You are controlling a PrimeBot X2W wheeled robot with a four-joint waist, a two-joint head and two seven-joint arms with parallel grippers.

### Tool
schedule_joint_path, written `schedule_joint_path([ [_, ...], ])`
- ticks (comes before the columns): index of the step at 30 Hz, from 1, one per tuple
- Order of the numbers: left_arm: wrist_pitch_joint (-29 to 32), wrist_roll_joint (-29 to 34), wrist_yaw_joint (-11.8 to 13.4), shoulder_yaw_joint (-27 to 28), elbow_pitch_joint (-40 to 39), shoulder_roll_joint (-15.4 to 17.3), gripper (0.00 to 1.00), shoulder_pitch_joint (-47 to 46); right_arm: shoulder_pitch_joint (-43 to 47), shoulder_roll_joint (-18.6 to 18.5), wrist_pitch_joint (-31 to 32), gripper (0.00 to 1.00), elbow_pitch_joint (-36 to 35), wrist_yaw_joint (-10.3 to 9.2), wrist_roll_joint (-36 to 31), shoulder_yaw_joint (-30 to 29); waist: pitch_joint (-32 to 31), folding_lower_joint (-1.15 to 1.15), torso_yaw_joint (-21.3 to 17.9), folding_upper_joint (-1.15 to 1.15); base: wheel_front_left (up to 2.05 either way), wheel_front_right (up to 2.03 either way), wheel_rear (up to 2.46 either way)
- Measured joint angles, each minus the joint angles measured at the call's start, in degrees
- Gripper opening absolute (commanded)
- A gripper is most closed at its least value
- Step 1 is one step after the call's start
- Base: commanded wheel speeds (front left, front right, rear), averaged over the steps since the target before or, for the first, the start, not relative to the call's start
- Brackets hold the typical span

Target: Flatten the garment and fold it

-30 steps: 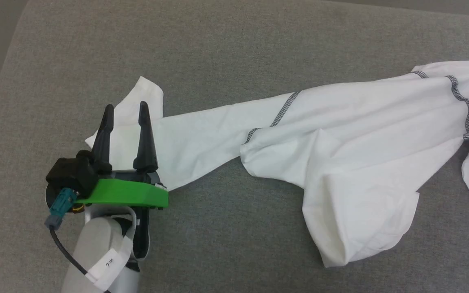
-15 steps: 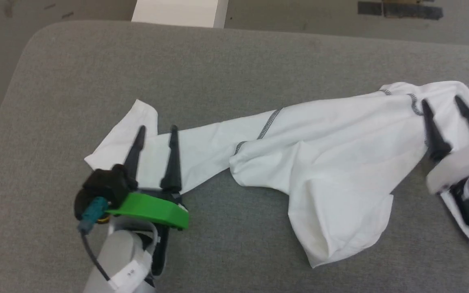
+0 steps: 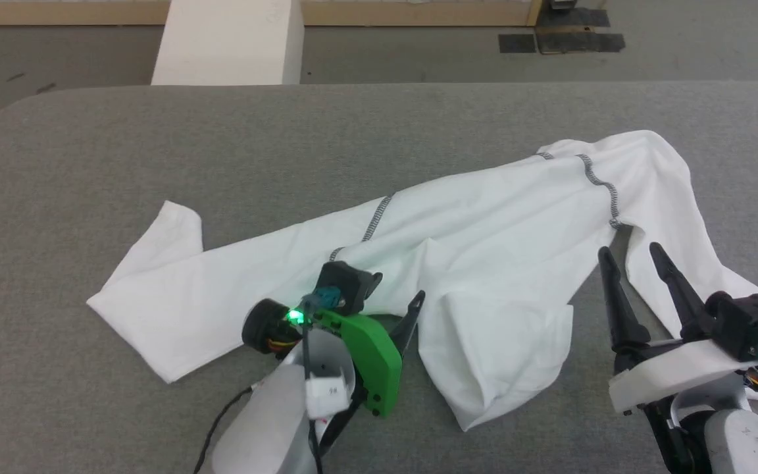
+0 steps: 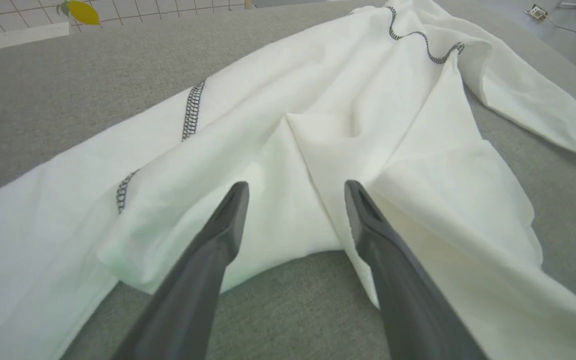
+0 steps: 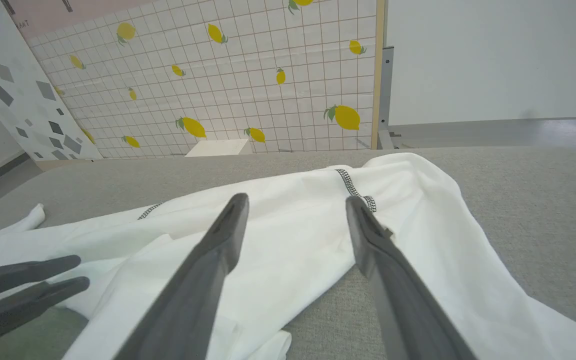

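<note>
The garment [image 3: 484,224], a white long-sleeved shirt with dark zigzag seams, lies rumpled across the grey table [image 3: 155,145], one sleeve stretched left and one trailing right. My left gripper [image 3: 412,306] is open, turned to the right, at the near edge of the shirt's folded body. In the left wrist view the garment [image 4: 348,90] lies under the left gripper [image 4: 295,187], with nothing between the fingers. My right gripper [image 3: 629,250] is open, hovering at the gap between the body and the right sleeve. In the right wrist view the right gripper [image 5: 296,199] points over the garment [image 5: 293,240].
A white box [image 3: 227,43] stands on the floor beyond the table's far edge. A tiled wall panel with lemons [image 5: 248,85] stands behind it. Bare grey table surface lies at the far left and along the near edge.
The head camera has tilted, showing more of the table. My left gripper left the sleeve's end and went right to the shirt's body. My right gripper came into view, open, and drew back from the shoulder seam.
</note>
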Motion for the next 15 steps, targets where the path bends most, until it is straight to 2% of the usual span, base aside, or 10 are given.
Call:
schedule_joint_path([
  [8,13.2,-1.8,0.0,-1.8,6.9,0.5,1.00,-5.0,0.0,0.8,1.0,1.00,-1.5,0.00,-0.5,1.8,1.0,0.00,-3.4,0.00,0.00,0.00,0.00],
  [9,14.7,-2.6,0.0,-2.3,6.9,0.6,0.41,-5.5,0.0,0.7,1.0,1.00,-1.5,0.00,-0.5,1.8,1.1,0.00,-3.7,0.00,0.00,0.00,0.00],
  [10,16.2,-3.2,0.0,-2.8,6.8,0.8,0.00,-5.9,0.0,0.8,1.0,1.00,-1.5,0.00,-0.5,1.9,1.1,0.00,-4.0,0.00,0.00,0.00,0.00],
  [15,19.7,-7.7,0.0,-5.5,4.9,1.5,0.00,-5.1,0.0,0.9,0.9,1.00,-1.2,0.00,-0.4,1.8,0.4,0.00,-4.5,0.00,0.00,0.00,0.00],
])
